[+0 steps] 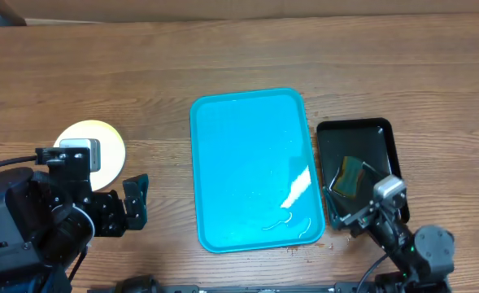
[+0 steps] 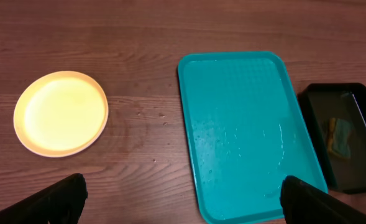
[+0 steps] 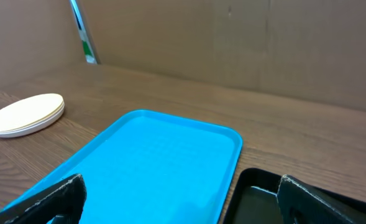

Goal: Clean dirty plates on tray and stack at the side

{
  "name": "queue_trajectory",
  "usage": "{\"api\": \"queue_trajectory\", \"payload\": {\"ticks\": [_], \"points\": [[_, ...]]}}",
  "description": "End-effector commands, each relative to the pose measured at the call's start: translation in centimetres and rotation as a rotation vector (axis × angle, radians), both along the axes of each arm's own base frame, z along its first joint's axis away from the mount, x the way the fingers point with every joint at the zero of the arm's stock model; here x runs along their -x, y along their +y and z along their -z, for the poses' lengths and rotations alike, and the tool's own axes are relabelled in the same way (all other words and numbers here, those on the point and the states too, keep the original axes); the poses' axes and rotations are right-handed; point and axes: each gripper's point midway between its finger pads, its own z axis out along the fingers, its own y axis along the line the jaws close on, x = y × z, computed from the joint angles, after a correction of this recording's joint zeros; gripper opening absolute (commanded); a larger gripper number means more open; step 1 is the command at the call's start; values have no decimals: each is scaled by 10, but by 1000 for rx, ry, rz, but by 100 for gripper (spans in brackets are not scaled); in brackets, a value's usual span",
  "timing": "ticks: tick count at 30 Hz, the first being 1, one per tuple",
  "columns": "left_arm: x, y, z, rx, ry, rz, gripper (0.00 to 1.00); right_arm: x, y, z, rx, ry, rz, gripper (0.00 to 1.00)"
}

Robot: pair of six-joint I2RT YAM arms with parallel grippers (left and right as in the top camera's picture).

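The plates sit in one stack on the wood table at the left, well clear of the tray; the top one looks pale yellow. The stack also shows in the left wrist view and the right wrist view. The turquoise tray lies in the middle with nothing on it but water drops and thin streaks; it also shows in the left wrist view and the right wrist view. My left gripper is open and empty, right of the stack. My right gripper is open and empty over the black tray's near end.
A smaller black tray lies right of the turquoise tray and holds a yellow-green sponge; it also shows in the left wrist view. A cardboard wall stands behind the table.
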Motion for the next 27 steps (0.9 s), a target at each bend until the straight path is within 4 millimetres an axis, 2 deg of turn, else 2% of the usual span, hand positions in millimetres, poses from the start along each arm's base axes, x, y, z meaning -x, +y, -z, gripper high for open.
{"api": "queue_trajectory", "payload": {"ticks": [1, 8, 12, 27], "points": [[0, 0, -2, -7, -8, 3, 100, 2, 0, 7, -2, -42, -4, 100], [-1, 0, -2, -7, -8, 3, 100, -5, 1, 23, -3, -50, -4, 100], [-1, 0, -2, -7, -8, 3, 100, -9, 1, 16, -14, -138, -1, 100], [-1, 0, -2, -7, -8, 3, 100, -9, 1, 17, -13, -131, 1, 100]]}}
